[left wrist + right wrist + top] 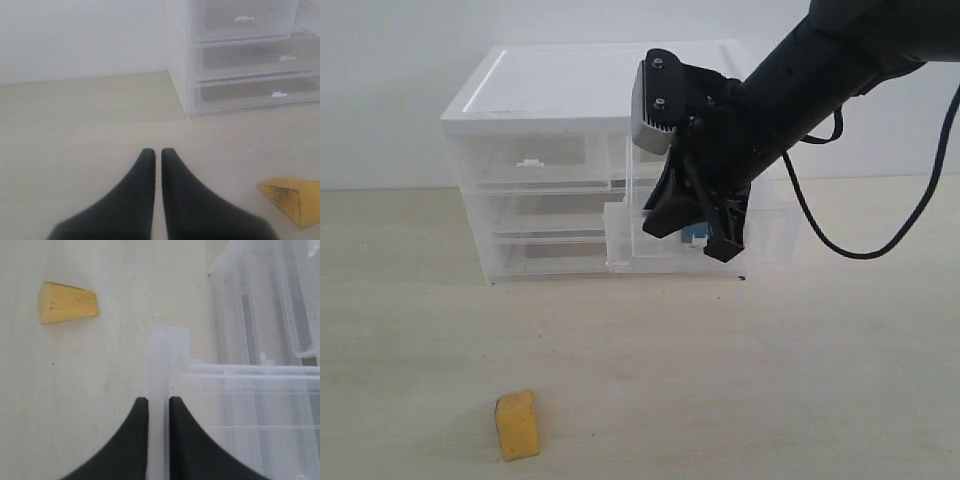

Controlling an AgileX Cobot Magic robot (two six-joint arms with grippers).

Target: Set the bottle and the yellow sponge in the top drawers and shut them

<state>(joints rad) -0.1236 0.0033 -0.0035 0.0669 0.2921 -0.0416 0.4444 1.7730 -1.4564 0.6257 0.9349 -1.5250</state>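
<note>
Right gripper [156, 401] is working at the cabinet [570, 90] and pinching the front wall of the right drawer [625, 225], fingers narrowly apart with that clear plastic lip sitting between them. That drawer is standing pulled well out. A sliver of teal-blue is peeking out just behind the gripper in the exterior view, so the bottle [695, 234] is looking like it is already inside the drawer, though most of it is hiding behind the black fingers and the right wrist view is not showing it plainly. The left drawer [528, 161] is sitting fully pushed in, and nothing is showing through its cloudy front. The sponge [518, 425] is lying out on the table [770, 380], well apart from the cabinet, so that half of the job is looking untouched. Left gripper [156, 152] is hanging well above the table with its fingers pressed together on nothing, and the sponge is resting near it, off to one side. By my reckoning, the bottle is in. Closing the right drawer, opening the left, loading the sponge and shutting that one are all waiting. The two lower drawers [245, 92] are sitting closed.
</note>
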